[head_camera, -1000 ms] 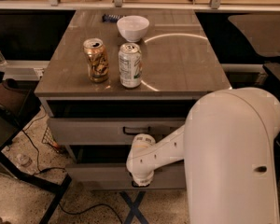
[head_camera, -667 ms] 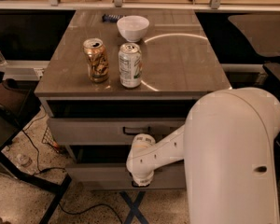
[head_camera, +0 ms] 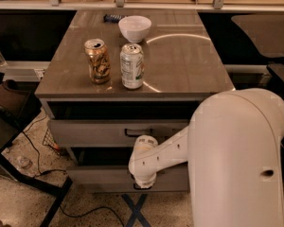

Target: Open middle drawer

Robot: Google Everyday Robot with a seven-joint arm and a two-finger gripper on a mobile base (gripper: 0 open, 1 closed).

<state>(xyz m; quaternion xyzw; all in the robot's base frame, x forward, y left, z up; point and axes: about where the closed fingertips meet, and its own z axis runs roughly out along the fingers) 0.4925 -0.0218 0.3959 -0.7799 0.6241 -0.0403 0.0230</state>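
Hand point(head_camera: 143, 181) at middle drawer front, its tip hidden.

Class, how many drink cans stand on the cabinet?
2: gold can front left, white can just right of it. The gripper is below, at a drawer front.

From where I stand: one hand point(head_camera: 142, 184), low against the cabinet. On the table point(head_camera: 189, 65) above and beyond it are two cans point(head_camera: 97, 60) point(head_camera: 132, 66) and one white bowl point(head_camera: 135, 27). Two grey drawer fronts point(head_camera: 85, 132) point(head_camera: 99, 178) show, one above the hand, one at it.
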